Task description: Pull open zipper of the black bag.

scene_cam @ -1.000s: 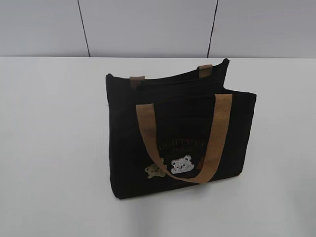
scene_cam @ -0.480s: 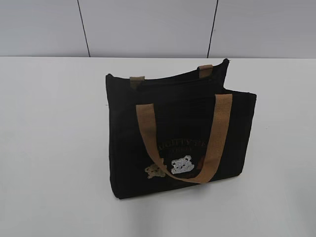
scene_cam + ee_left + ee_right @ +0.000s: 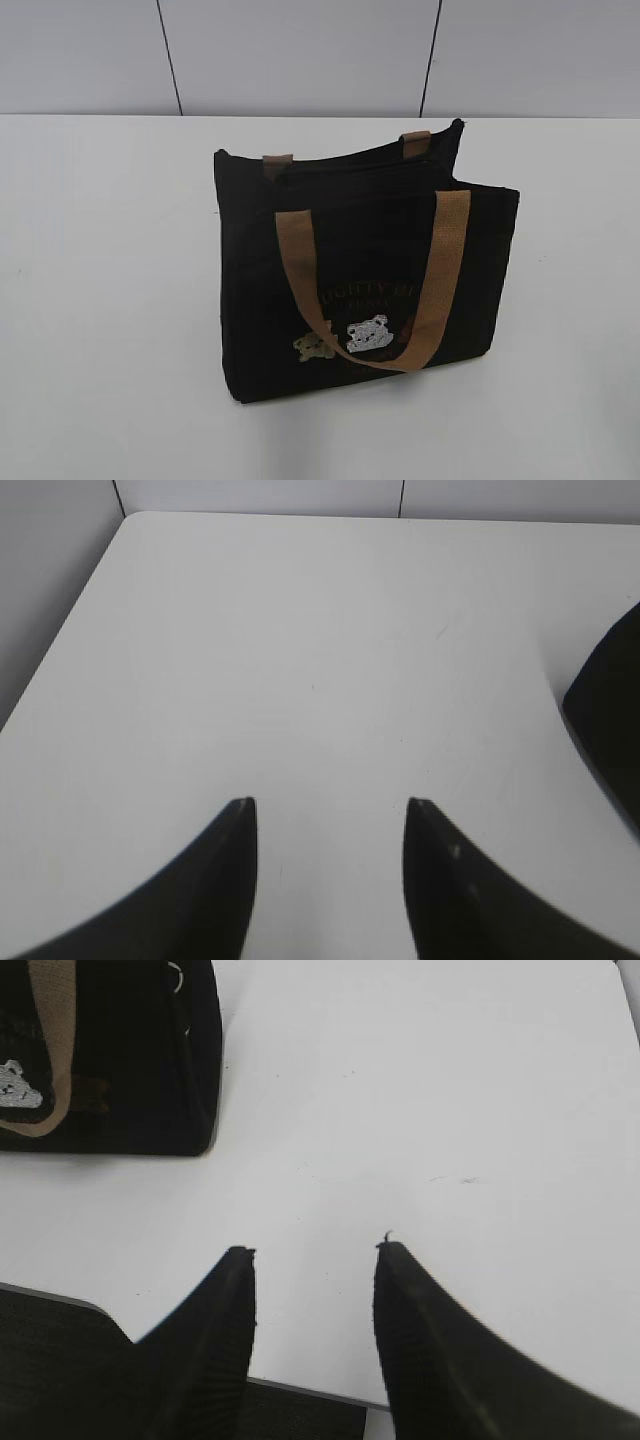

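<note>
The black bag [image 3: 365, 270] stands upright mid-table, tan handle [image 3: 300, 270] hanging over its front, with white [image 3: 367, 333] and beige [image 3: 313, 346] bear patches below gold lettering. The zipper [image 3: 350, 166] runs as a dark line along the top edge; I cannot make out its pull tab. Neither gripper shows in the exterior view. My left gripper [image 3: 330, 802] is open over bare table, the black bag [image 3: 612, 710] off to its right. My right gripper [image 3: 315, 1250] is open, empty, with the black bag [image 3: 130, 1060] ahead to its left.
The white table [image 3: 100, 300] ends at a grey panelled wall [image 3: 300, 50] behind the bag. Its left edge [image 3: 60, 650] shows in the left wrist view, and its near edge [image 3: 300, 1388] lies under my right gripper.
</note>
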`<state>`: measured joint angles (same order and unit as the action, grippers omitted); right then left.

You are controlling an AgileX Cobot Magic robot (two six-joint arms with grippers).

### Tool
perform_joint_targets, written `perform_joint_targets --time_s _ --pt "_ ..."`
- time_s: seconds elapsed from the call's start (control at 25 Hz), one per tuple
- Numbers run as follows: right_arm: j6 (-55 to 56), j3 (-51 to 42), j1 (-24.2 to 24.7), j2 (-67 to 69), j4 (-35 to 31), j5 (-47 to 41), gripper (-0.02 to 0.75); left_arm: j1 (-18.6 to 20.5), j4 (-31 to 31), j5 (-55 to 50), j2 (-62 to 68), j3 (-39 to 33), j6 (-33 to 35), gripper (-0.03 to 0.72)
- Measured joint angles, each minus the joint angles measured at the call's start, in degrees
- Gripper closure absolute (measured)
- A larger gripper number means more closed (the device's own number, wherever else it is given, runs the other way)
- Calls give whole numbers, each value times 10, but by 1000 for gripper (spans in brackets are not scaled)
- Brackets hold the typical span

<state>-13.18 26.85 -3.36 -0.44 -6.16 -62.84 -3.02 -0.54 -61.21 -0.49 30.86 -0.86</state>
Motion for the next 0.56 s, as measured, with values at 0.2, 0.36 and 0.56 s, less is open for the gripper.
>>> perform_joint_targets --time_s 0.2,0.36,0.56 --pt "0 0 8 0 0 1 433 7 0 0 0 0 0 336" --pt "0 0 8 0 0 1 433 8 0 0 0 0 0 339" --pt "1 0 9 0 0 1 433 8 0 0 0 0 0 361"
